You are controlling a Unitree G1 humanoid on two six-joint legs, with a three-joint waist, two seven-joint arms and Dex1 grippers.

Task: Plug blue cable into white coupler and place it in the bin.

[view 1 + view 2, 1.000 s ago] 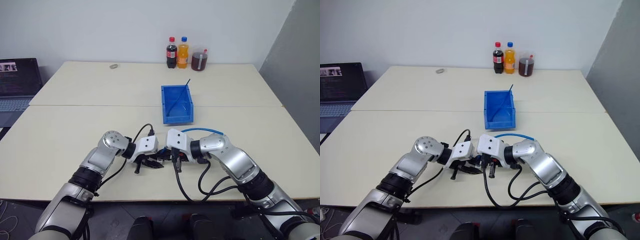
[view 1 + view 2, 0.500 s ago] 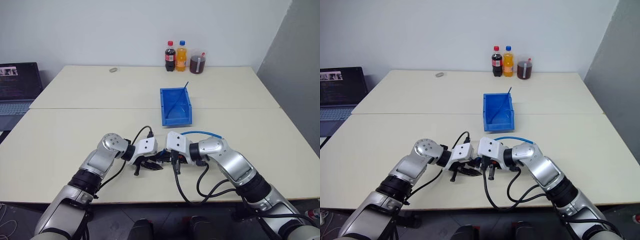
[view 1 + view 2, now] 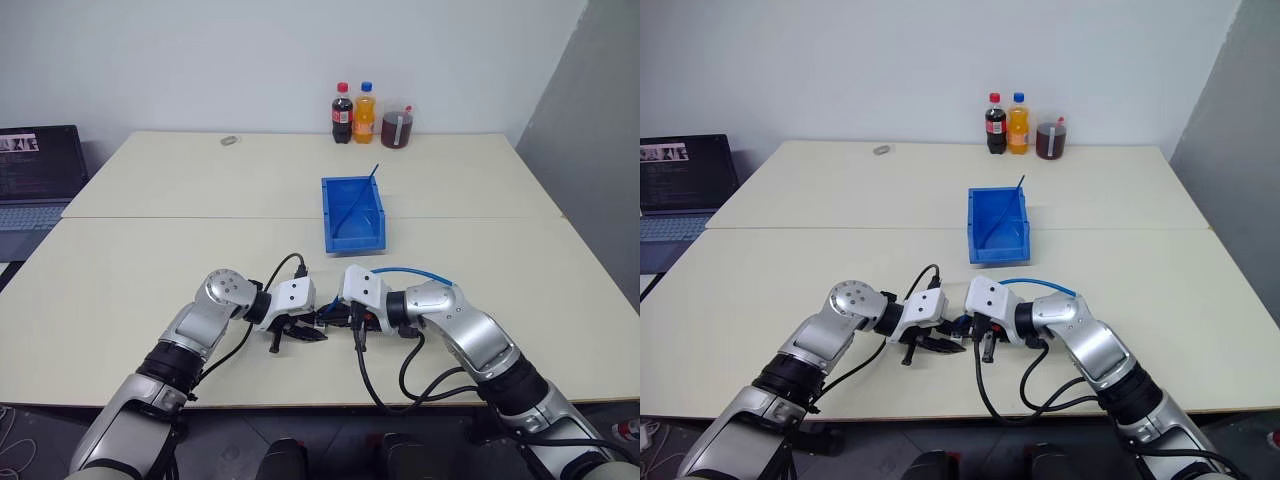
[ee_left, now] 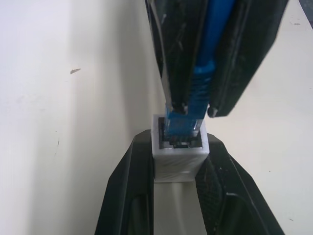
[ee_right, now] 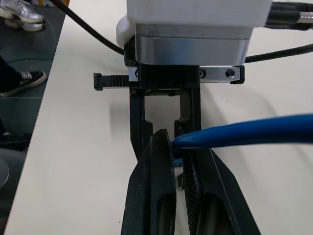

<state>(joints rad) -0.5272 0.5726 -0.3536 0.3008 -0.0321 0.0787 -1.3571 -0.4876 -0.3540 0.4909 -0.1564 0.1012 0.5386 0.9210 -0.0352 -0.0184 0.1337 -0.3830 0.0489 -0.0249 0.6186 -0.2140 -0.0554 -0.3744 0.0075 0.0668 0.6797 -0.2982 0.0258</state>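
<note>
Near the table's front edge my two grippers meet tip to tip. My left gripper (image 4: 178, 147) is shut on the white coupler (image 4: 178, 159), a small white block held between its black fingers. My right gripper (image 5: 174, 142) is shut on the blue cable (image 5: 244, 131) just behind its plug. The plug (image 4: 182, 122) sits in the coupler's dark opening. From there the light-blue cable (image 3: 405, 270) arcs back over my right wrist. The bright blue bin (image 3: 353, 212) stands open-topped on the table beyond both grippers (image 3: 322, 325), a short way off.
A darker blue thin cable (image 3: 352, 203) leans inside the bin. Three drink bottles (image 3: 366, 112) stand at the table's far edge, with a small grey ring-like thing (image 3: 231, 141) to their left. A laptop (image 3: 35, 175) sits off the left side. Black arm cables (image 3: 375, 385) hang over the front edge.
The head view has shifted slightly. Both grippers stay joined at the same spot, holding the coupler and the cable as before.
</note>
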